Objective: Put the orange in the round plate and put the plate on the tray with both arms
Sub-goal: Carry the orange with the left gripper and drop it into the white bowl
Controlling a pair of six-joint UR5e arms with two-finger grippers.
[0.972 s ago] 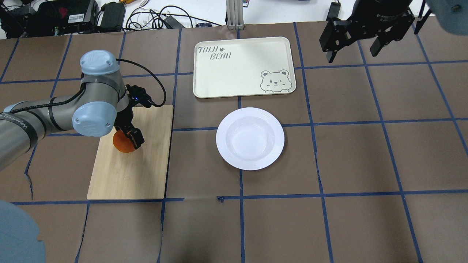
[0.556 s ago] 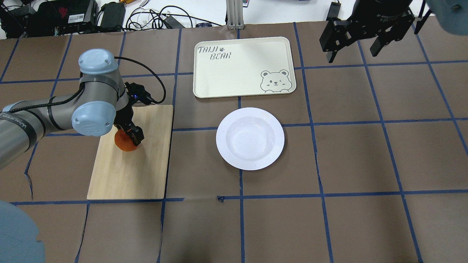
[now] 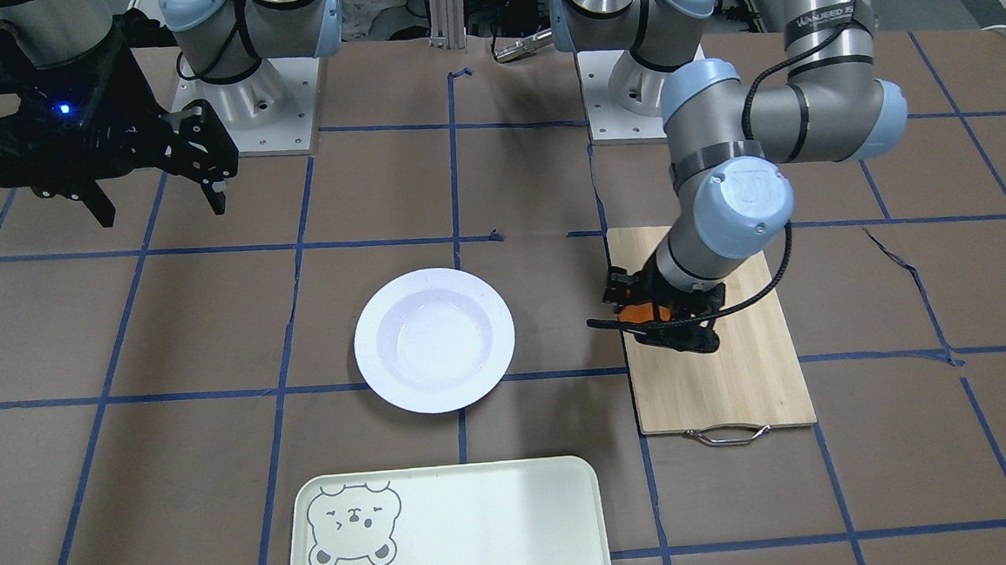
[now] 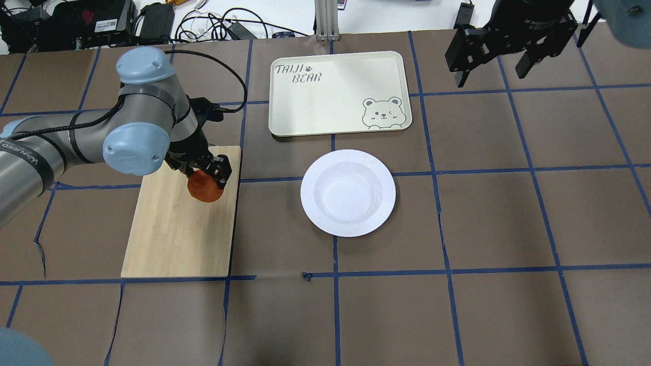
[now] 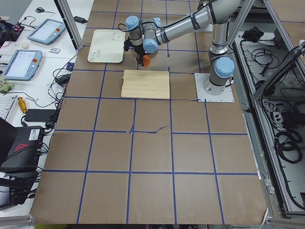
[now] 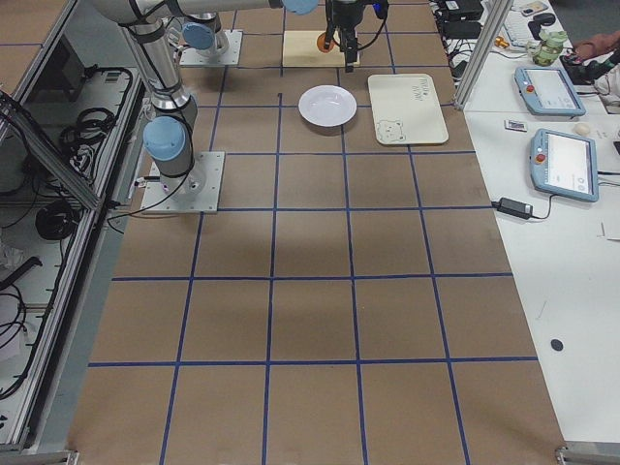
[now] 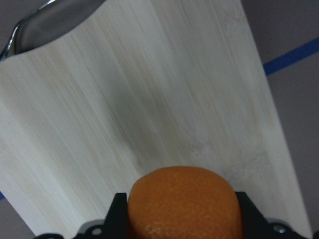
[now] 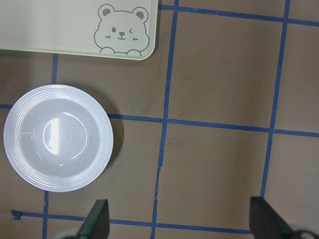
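Note:
The orange (image 4: 205,188) is pinched in my left gripper (image 4: 207,182), which is shut on it and holds it just above the far right part of the bamboo board (image 4: 175,239). The left wrist view shows the orange (image 7: 183,205) between the black fingers with the board below. To the right, the white round plate (image 4: 311,193) lies on the table with nothing in it. Beyond the plate lies the cream tray (image 4: 330,96) with a bear drawing. High over the far right of the table, my right gripper (image 4: 492,71) hangs open, and its camera sees the plate (image 8: 20,149) and the tray (image 8: 60,30).
The board's metal handle (image 3: 722,436) points away from the robot. Cables and power boxes (image 4: 152,23) line the table's far edge. Blue tape lines grid the brown table cover.
My left arm has carried the orange rightward and a little farther away, from the board's left middle to near its right edge. The right arm has not moved.

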